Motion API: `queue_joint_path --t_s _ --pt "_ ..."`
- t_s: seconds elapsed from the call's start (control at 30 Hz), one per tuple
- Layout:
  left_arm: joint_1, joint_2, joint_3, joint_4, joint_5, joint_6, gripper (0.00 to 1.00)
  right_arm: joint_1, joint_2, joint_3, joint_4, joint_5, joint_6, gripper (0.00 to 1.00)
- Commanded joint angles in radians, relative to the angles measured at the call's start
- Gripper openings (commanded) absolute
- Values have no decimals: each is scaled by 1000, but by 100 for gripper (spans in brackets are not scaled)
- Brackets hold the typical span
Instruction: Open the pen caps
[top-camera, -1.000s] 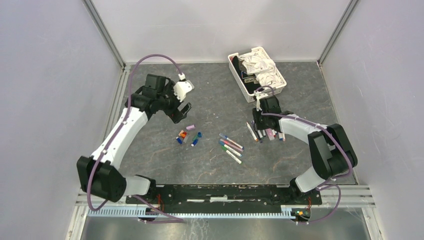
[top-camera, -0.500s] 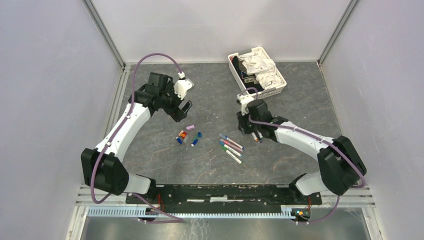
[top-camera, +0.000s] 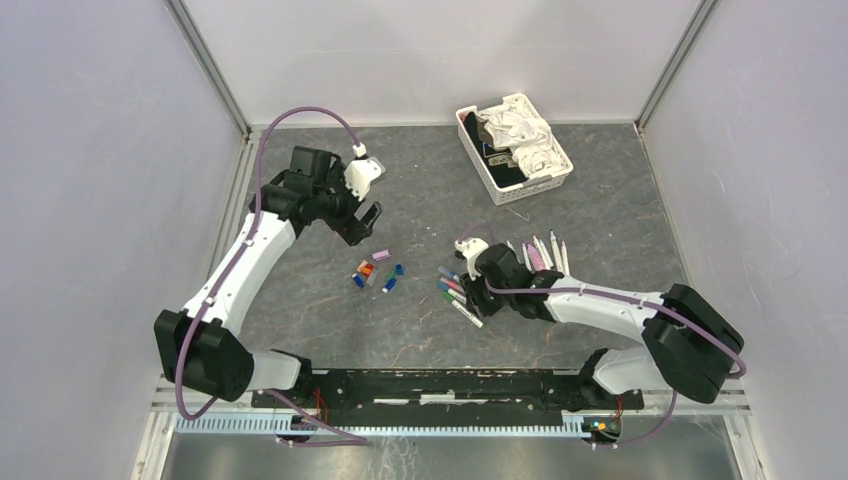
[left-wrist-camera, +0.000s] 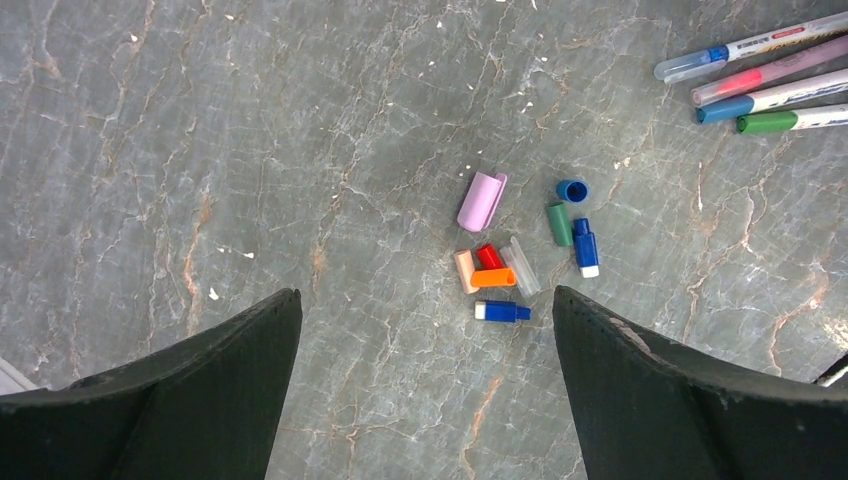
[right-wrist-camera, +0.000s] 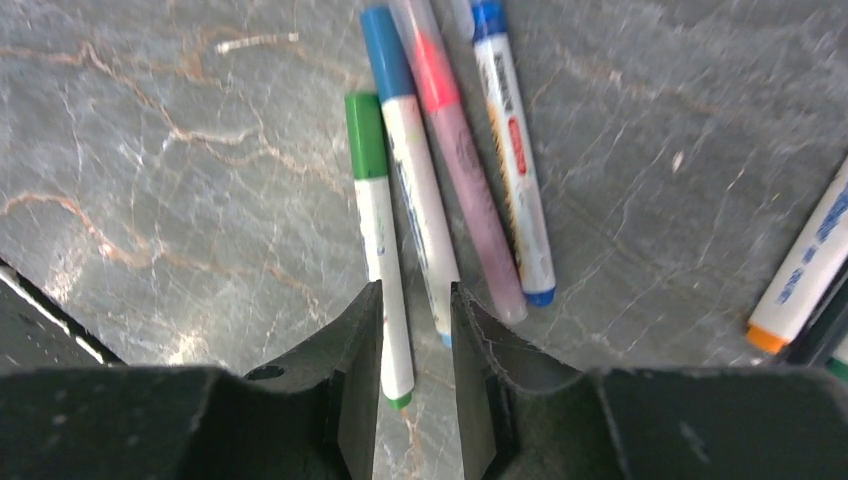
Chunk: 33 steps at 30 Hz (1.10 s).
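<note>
pens (right-wrist-camera: 425, 230) lie below right pincer (right-wrist-camera: 415, 300)

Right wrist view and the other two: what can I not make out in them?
- Right wrist view: the orange-tipped pen is cut off by the right edge, so its other end is unseen.
- Top view: the right end effector covers part of the four capped pens.
- Top view: the loose caps are too small to count.
- Top view: the cloth hides most of what lies in the basket.
</note>
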Motion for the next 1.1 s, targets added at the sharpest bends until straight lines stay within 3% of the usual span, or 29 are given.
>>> queue_joint_path --t_s 0.0,0.4,0.67,1.07 --pt "3 -49 11 -5 36 -12 100 22 -64 -56 34 -18 48 35" --pt "3 -34 25 -58 61 -11 100 47 -57 -71 41 -42 55 35" --pt "4 -37 26 -63 60 3 100 89 -139 -12 -83 147 52 37" --pt "3 -40 37 -81 64 6 100 141 -83 1 -32 104 65 35"
